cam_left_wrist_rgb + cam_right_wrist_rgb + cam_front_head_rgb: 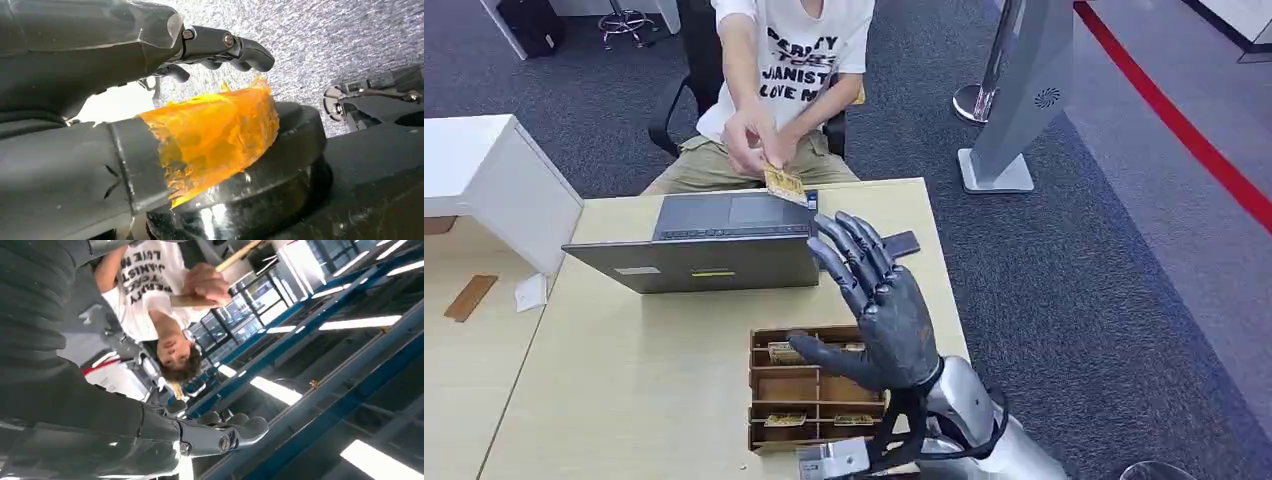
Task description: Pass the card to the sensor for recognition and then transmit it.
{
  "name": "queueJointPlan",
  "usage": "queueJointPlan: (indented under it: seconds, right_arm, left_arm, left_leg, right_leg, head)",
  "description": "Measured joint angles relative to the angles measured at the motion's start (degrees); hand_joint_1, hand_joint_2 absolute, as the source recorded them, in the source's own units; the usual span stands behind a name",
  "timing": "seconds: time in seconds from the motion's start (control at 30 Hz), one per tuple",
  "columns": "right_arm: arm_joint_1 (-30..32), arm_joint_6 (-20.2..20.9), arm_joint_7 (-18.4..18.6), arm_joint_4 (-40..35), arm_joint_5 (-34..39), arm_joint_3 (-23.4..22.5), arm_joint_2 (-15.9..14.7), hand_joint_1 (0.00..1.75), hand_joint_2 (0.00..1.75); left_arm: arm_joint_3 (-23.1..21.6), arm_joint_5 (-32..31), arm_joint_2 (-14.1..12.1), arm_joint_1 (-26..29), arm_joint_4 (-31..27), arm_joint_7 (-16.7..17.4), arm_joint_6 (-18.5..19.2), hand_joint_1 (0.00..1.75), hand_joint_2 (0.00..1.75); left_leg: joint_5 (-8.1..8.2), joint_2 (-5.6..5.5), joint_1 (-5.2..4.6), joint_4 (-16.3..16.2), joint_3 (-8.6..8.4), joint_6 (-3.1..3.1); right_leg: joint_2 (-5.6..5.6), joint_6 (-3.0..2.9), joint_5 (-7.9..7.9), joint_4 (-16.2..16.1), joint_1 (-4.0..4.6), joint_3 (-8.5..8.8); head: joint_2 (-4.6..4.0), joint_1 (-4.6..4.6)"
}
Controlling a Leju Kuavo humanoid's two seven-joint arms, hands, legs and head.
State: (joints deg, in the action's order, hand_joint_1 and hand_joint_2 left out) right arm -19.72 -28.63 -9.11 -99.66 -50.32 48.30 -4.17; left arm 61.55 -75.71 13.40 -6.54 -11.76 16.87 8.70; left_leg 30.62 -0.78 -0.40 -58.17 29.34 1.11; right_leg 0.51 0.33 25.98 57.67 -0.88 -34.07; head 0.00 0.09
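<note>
Right hand (pixel 879 305) is raised over the table (pixel 624 380), palm facing forward, fingers spread and extended toward 11 o'clock, thumb out toward 9 o'clock, holding nothing. It sits well above the wooden tray (pixel 764 400), which has several compartments with cards lying in some of them. The card (pixel 784 183) is not with the robot: a seated person (pixel 789 60) at 12 o'clock holds it in both hands (pixel 759 135) above the far edge of the table, just behind the open laptop (pixel 714 245). A dark flat device (pixel 902 243) lies on the table at the laptop's 3 o'clock side, partly hidden by the right fingertips; can't tell what it is. Right wrist view confirms it: right hand's fingers (pixel 235 427) extended, nothing in them, person's hands gripping the card (pixel 192 300) well apart from it. Left hand (pixel 150 75) hangs over grey carpet, thumb wrapped in orange tape (pixel 215 130), fingers (pixel 245 50) extended, nothing visible in them. A grey kiosk stand (pixel 1024 90) stands on the carpet at 1 o'clock.
</note>
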Motion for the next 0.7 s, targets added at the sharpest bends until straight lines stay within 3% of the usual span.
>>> queueJointPlan:
  seconds: [0.23, 0.37, 0.7]
  right_arm:
    - [-6.64, 3.08, 5.49, 5.88, -5.18, 0.59, 2.23, 0.0, 1.75]
    - [-10.54, 4.96, 8.26, 9.86, -8.26, 0.68, 4.0, 0.0, 1.75]
    - [-17.22, 9.07, 11.67, 18.16, -13.29, 0.68, 7.39, 0.0, 1.75]
  left_arm:
    - [-1.34, -1.11, 0.04, -0.59, 0.0, 0.63, 0.81, 0.0, 0.0]
    - [-2.04, -1.62, -0.24, -0.9, 0.0, -0.44, 3.06, 0.0, 0.0]
    - [-3.46, -2.47, -0.48, -1.31, 0.0, -0.11, 3.83, 0.0, 0.0]
  left_leg:
    - [-0.01, 0.0, 0.0, 0.0, 0.0, 0.0]
    - [-0.03, 0.0, 0.0, 0.0, 0.0, -0.02]
    - [-0.04, -0.02, 0.0, 0.0, 0.0, -0.02]
  right_leg:
    - [0.0, 0.0, 0.0, 0.01, 0.0, 0.0]
    - [0.0, 0.0, 0.0, 0.02, 0.0, -0.01]
    - [0.0, 0.0, -0.01, 0.03, 0.0, -0.01]
  head:
    - [0.0, -0.02]
    - [0.0, 0.0]
    - [0.0, 0.0]
